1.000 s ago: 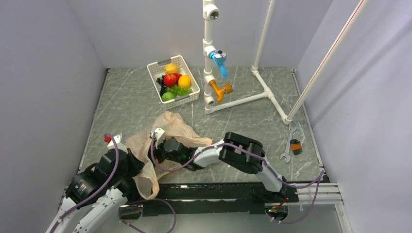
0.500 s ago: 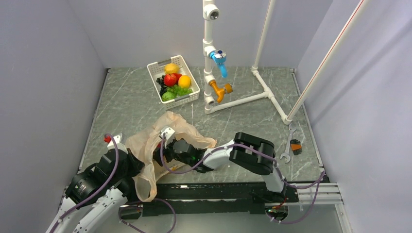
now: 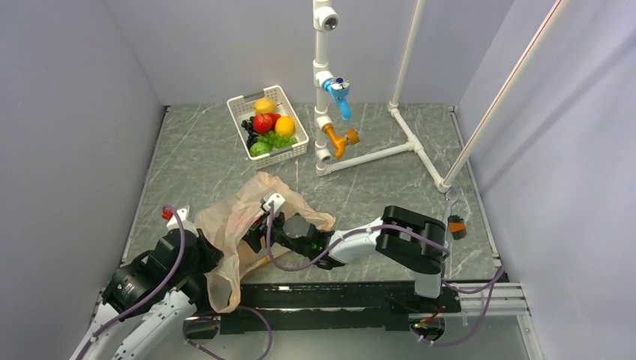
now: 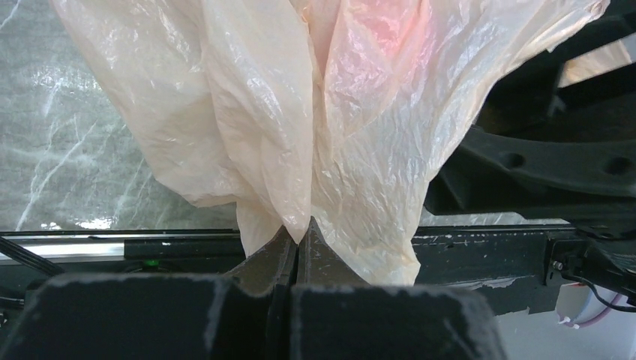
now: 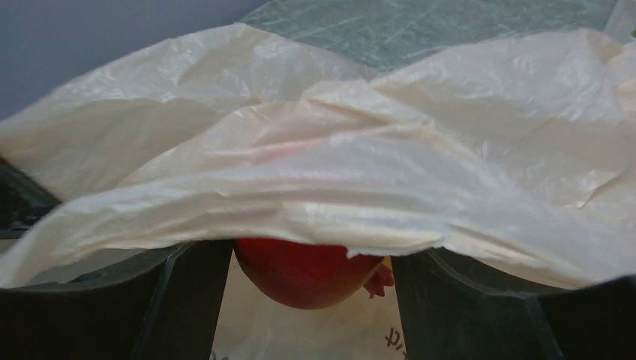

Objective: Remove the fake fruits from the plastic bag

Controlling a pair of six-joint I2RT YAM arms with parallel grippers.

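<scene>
The peach-orange plastic bag [image 3: 229,225] lies crumpled at the near left of the table. My left gripper [image 4: 298,238] is shut on a fold of the bag [image 4: 300,112] near the table's front edge. My right gripper [image 5: 311,300] reaches under the bag's upper sheet [image 5: 337,172]. A dark red fruit [image 5: 307,274] fills the gap between its two fingers [image 5: 187,300]; the sheet covers the fruit's top. In the top view the right gripper [image 3: 261,227] sits at the bag's mouth. A red apple [image 3: 262,123], a green grape bunch [image 3: 277,139] and a round green fruit [image 3: 259,148] lie in the white basket [image 3: 247,99].
The basket also holds a lemon [image 3: 265,105], an orange fruit [image 3: 285,125] and black grapes [image 3: 248,129]. A white pipe frame [image 3: 322,112] with blue and orange valves stands at the back. A wrench [image 3: 442,238] and a small orange-black part [image 3: 456,225] lie at the right.
My right arm has drawn back to the right, and its gripper has come from deep in the bag to the mouth. The bag has lifted and shifted with it. The left gripper has held still.
</scene>
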